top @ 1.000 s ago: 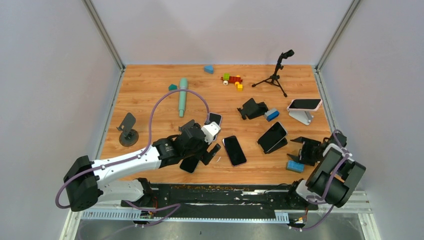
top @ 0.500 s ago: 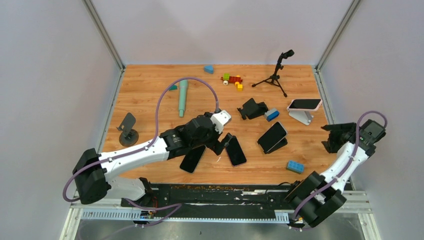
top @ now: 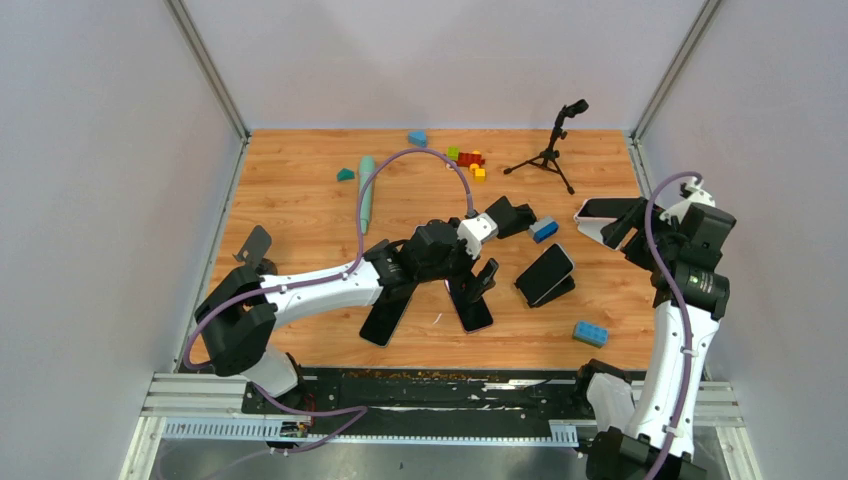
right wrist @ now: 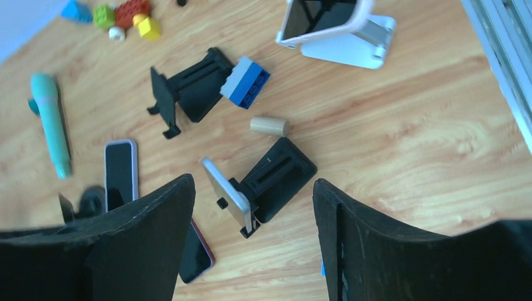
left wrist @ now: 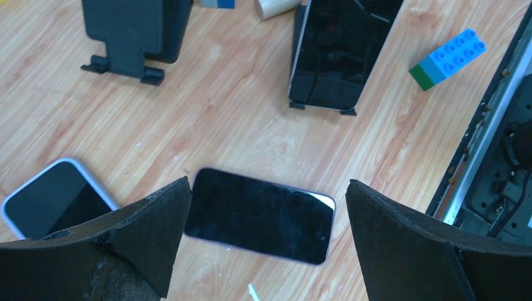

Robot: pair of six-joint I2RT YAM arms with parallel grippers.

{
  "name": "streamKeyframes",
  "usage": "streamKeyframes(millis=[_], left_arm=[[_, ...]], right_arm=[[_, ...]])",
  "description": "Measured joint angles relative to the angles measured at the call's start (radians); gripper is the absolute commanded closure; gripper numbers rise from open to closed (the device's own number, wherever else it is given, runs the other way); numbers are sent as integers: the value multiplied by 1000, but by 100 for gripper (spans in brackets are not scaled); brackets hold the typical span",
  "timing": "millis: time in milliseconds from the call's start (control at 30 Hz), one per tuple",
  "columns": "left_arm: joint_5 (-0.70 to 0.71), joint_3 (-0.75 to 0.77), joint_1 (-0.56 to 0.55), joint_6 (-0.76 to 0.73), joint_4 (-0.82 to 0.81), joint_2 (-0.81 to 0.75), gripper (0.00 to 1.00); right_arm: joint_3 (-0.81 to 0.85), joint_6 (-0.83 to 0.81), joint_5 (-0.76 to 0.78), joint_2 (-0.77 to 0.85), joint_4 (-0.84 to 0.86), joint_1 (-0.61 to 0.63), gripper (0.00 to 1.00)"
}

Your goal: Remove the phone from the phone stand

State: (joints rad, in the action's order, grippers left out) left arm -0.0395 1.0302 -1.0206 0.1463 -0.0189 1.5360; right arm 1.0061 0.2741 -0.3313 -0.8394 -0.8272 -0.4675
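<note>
Left claw (left wrist: 266,193): spread wide, empty, over flat phone (left wrist: 260,219). Phone (left wrist: 342,53): leaning on black phone stand (right wrist: 282,172), mid-surface. White stand (right wrist: 348,53): clear from right wrist, half-hidden from above. Right claw (right wrist: 254,188): parted, empty. Wooden surface (top: 300,200); grey walls (top: 100,150).

The table (top: 300,180) is finished in orange-brown wood grain. Near its right edge, a pink-rimmed phone (right wrist: 317,15) with a dark screen is carried on a white stand (right wrist: 351,47). A silver-edged phone (right wrist: 229,194) is propped on a black stand (right wrist: 279,172). A brick (left wrist: 448,58) by the front edge is coloured blue and green. A toy microphone (right wrist: 50,119) is coloured teal.
</note>
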Motion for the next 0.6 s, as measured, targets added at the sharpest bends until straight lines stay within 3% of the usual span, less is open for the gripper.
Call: streamKeyframes(millis=[200, 600], left_arm=[[-41, 15, 0, 37, -83, 54, 0], [-159, 32, -53, 42, -431, 205, 0]], right_arm=[[108, -122, 29, -12, -67, 165, 29], [222, -26, -158, 136, -154, 180, 32]])
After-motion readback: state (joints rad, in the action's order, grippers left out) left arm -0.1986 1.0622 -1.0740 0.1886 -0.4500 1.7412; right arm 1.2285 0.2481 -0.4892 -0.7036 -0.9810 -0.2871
